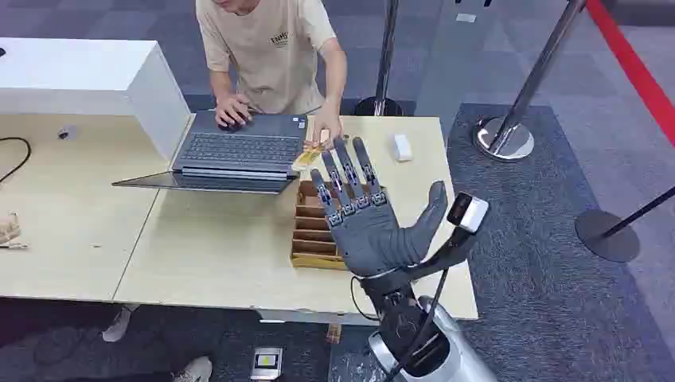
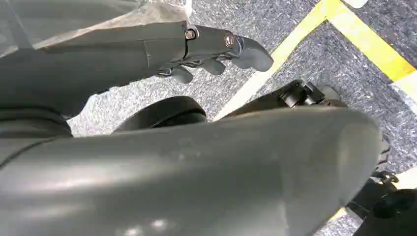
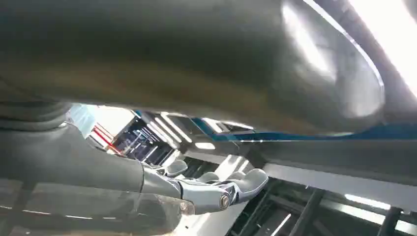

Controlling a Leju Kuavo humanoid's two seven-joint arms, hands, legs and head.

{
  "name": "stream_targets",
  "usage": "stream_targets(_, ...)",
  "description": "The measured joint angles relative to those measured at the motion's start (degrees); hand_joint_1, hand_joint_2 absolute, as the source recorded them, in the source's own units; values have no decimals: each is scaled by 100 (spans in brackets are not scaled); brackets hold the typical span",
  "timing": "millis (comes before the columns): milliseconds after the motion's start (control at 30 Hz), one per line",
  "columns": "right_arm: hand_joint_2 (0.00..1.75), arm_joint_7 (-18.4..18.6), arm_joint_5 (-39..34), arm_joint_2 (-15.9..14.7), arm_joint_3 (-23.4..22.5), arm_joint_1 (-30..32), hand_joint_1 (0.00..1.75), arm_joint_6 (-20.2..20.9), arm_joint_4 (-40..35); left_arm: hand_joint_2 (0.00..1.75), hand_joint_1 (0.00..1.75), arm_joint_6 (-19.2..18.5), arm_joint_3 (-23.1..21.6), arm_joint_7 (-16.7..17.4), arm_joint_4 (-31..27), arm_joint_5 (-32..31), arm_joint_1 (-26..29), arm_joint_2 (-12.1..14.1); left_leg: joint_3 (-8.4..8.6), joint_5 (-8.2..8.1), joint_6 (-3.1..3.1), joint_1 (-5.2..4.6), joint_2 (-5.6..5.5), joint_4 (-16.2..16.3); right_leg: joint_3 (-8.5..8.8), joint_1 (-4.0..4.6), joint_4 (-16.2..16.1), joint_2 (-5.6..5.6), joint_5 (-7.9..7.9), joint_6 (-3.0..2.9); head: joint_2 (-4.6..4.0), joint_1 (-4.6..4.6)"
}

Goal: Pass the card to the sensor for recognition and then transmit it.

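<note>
Grey carpet floor with a red strip at the far right, metal stanchion posts [image 1: 509,127] on round bases beside a light wooden surface [image 1: 199,255]. Right hand [image 1: 368,219] is raised above the surface's near right part, palm up toward the camera, fingers [image 1: 348,171] straight and spread, thumb out to the side, holding nothing. It hangs over a brown cardboard organizer box [image 1: 312,235] with several slots, partly covering it. Right wrist view looks up at ceiling lights and beams, right hand fingers [image 3: 246,182] stretched out, nothing between them.

Card [image 1: 309,153]: a thin tan/yellowish piece held in a person's hand [image 1: 325,131] at the laptop's right edge, just beyond the robot's fingertips; hard to tell whether it touches them. Person in a beige t-shirt [image 1: 271,48] leans over the far side of the surface, other hand on the open grey laptop [image 1: 235,151]. Small white block [image 1: 402,147] lies on the surface right of the card, apart from it. White box-like unit [image 1: 87,76] sits at the far left of the surface, a black cable [image 1: 16,155] near the left edge.

Left hand [image 2: 216,54] in the left wrist view points down at grey carpet with yellow tape lines [image 2: 344,34]; fingers are open, nearly straight, nothing in them.
</note>
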Motion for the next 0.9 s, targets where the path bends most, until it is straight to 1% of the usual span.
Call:
stream_targets(467,0,-48,6,2,2,-46,0,-35,-48,0,0,-44,0,-133,0,-70,-40,2,-1,0,0,0,0,-1,0,0,0,0,0,0,0,2)
stream_targets(600,0,-26,124,0,2,-136,0,-116,-55,0,0,-221,-2,-157,0,-168,-84,2,0,0,0,0,0,-1,0,0,0,0,0,0,0,2)
stream_targets(767,0,-4,177,-4,-4,-186,0,-144,-87,0,0,-326,-4,-101,0,-223,-115,4,0,0,0,0,0,-1,-1,0,0,0,0,0,0,0)
stream_targets(900,0,46,278,-15,-44,-166,0,-56,-164,0,0,-455,-9,-112,0,-262,-125,13,-1,0,0,0,0,-1,-2,0,0,0,0,0,0,0)
